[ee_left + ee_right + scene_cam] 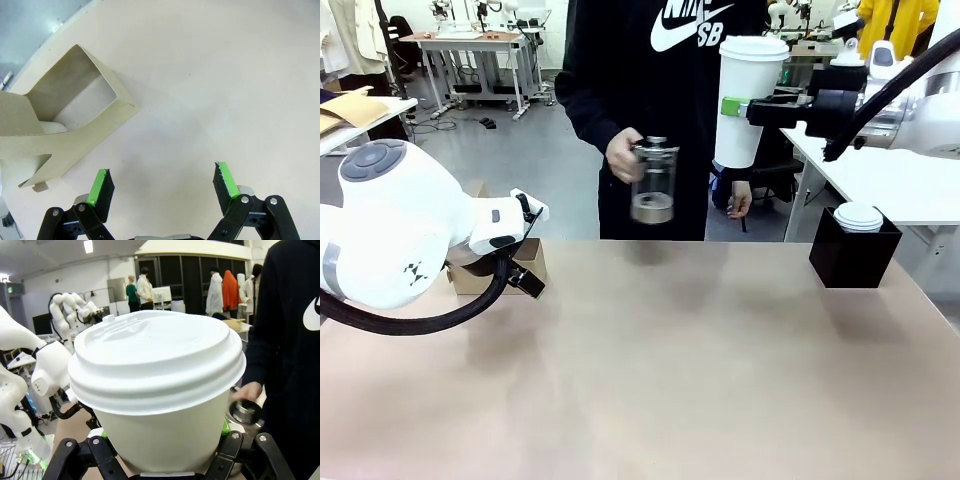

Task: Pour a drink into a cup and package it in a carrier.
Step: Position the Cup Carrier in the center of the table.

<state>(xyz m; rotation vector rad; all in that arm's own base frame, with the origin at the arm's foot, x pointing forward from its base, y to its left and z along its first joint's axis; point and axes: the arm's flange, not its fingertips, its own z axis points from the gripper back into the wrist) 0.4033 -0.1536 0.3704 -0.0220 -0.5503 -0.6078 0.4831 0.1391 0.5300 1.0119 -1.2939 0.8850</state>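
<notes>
From the front, the right gripper (744,107) has its jaws clamped on a tall white lidded cup (750,100), held high in the air with nothing beneath it but floor and table edge. If that grip is only squeezing soft paper wall, I'd worry about the cup slipping or buckling once it swings down. Well away from those jaws, across the table, the person's hand (623,155) holds the glass jug (653,182); it is blurred, so I can't say how much drink is in it. A black box (853,255) with a white lid in it sits off to the right of the raised cup, and could get clipped on the way down.

In the left wrist view, the left gripper (162,175) stands wide open over bare table (225,75), nothing between the jaws. The carrier (75,115) lies well off to one finger's outer side, not ahead of the jaws. If this arm is meant to steady it, an off-centre approach could shove the light cardboard along instead.

In the right wrist view, the cup fills the gap between the jaws, green pads (226,427) pressed to its sides below the lid. The jug and hand sit some way beyond one finger; a swing that way risks a knock.
</notes>
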